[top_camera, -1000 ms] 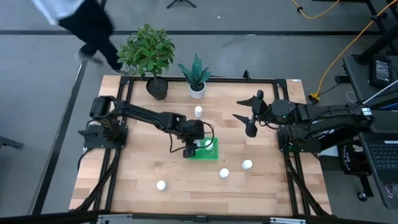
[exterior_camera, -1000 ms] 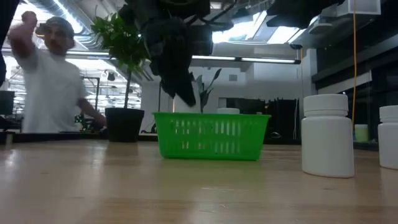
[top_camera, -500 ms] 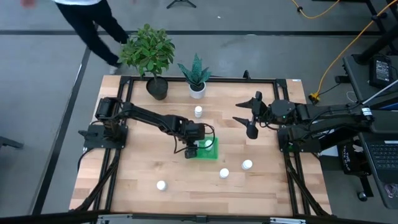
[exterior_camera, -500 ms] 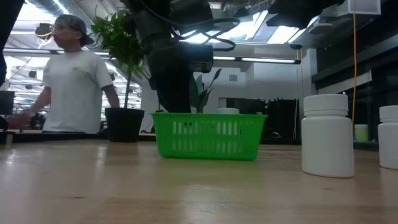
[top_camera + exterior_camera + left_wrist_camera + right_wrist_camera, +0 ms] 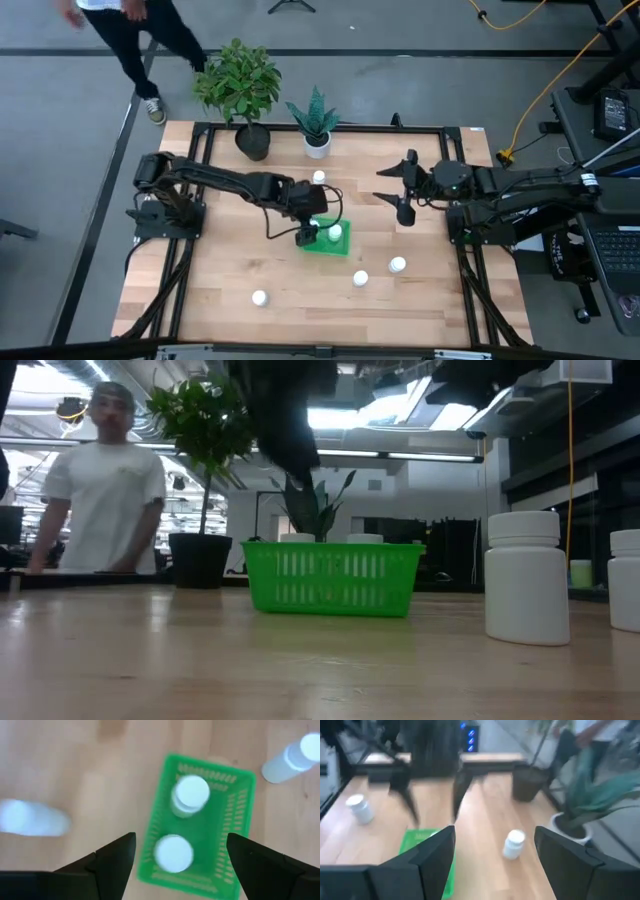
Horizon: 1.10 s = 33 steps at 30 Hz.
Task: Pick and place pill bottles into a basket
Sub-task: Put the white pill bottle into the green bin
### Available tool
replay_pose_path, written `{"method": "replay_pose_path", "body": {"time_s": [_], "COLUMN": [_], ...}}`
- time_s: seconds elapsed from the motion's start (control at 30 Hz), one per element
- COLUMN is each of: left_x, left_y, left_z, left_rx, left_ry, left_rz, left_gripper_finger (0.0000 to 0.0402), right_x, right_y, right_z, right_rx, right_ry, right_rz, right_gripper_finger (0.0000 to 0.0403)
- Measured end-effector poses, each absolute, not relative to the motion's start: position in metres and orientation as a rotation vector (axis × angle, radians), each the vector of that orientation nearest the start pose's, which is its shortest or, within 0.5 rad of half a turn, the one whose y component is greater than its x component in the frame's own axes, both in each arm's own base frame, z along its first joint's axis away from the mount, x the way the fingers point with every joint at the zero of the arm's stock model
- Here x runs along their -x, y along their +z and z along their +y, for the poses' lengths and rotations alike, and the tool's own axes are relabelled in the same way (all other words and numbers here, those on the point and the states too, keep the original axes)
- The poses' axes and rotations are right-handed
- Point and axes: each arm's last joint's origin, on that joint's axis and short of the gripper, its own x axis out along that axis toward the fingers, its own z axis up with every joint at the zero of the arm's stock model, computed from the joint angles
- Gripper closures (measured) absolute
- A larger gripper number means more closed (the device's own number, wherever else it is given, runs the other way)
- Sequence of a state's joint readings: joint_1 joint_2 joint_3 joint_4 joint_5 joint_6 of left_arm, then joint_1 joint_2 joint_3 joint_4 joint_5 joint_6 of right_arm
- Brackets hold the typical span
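Green basket [image 5: 328, 240], low slotted walls, sits mid-table with two white capped pill bottles [image 5: 189, 795] upright inside, side by side. Left gripper [image 5: 306, 233] hangs over the basket's left edge, fingers [image 5: 116, 854] spread, holding nothing. Four more bottles stand loose on the wood: one [image 5: 319, 179] near the plant pots, three [image 5: 360, 278] toward the front edge. Right gripper [image 5: 402, 192] waits well off to the right, fingers parted and empty. Person [image 5: 104, 490] beyond the table.

Wooden table [image 5: 220, 270] bears basket [image 5: 345, 249], perhaps four loose pill bottles [image 5: 260, 297], two plants [image 5: 316, 140].
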<state>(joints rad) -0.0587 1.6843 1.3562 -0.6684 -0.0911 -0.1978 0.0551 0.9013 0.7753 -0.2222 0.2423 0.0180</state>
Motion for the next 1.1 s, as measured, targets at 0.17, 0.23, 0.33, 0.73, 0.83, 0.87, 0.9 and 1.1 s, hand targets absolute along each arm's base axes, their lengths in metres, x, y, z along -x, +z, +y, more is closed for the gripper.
{"method": "replay_pose_path", "body": {"time_s": [0.17,0.23,0.33,0.73,0.83,0.87,0.9,1.1], "left_x": [-0.345,-0.341,-0.334,-0.312,-0.309,-0.308,-0.308,-0.300], "left_y": [0.317,0.334,0.355,0.373,0.372,0.372,0.372,0.378], "left_z": [-0.012,-0.010,-0.008,-0.008,-0.012,-0.014,-0.015,-0.020], "left_rx": [-0.014,-0.038,-0.077,-0.083,-0.083,-0.084,-0.088,-0.107], "left_ry": [0.269,0.336,0.398,0.460,0.461,0.464,0.469,0.490], "left_rz": [0.854,0.791,0.722,0.710,0.730,0.734,0.730,0.712], "left_gripper_finger": [0.0094,0.0095,0.0095,0.0095,0.0095,0.0095,0.0095,0.0095], "right_x": [-0.217,-0.228,-0.248,-0.352,-0.368,-0.373,-0.378,-0.403], "right_y": [0.288,0.286,0.287,0.278,0.270,0.268,0.264,0.245], "right_z": [-0.007,-0.016,-0.038,-0.122,-0.138,-0.142,-0.144,-0.147], "right_rx": [0.020,0.012,-0.029,-0.031,-0.062,-0.062,-0.061,-0.056], "right_ry": [-0.155,-0.150,-0.128,0.048,0.052,0.055,0.060,0.086], "right_rz": [0.461,0.506,0.605,0.980,1.019,1.031,1.044,1.074], "right_gripper_finger": [0.0128,0.0128,0.0127,0.0068,0.0044,0.0039,0.0036,0.0035]}}
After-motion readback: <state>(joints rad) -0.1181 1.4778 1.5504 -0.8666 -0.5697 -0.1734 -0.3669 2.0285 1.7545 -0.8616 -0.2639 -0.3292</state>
